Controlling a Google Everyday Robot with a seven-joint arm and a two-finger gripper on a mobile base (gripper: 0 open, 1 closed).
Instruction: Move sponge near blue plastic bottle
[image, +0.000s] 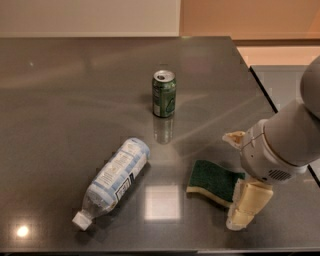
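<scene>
Dark grey glossy worktop (75, 90): we see a wavy-edged sponge, dark green over pale yellow foam (212, 181), lying flat, apart from a clear plastic bottle with pale blue label (114, 181) on its side. The cream pincer (233, 180) straddles the sponge's right end, fingers spread wide.

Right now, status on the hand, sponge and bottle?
Hand open at sponge, side away from bottle. Bottle lying down, apart from sponge. Nothing between them; green can farther back.

Sponge (212, 181) flat by gripper (241, 172); btl (116, 180) lying L.
</scene>
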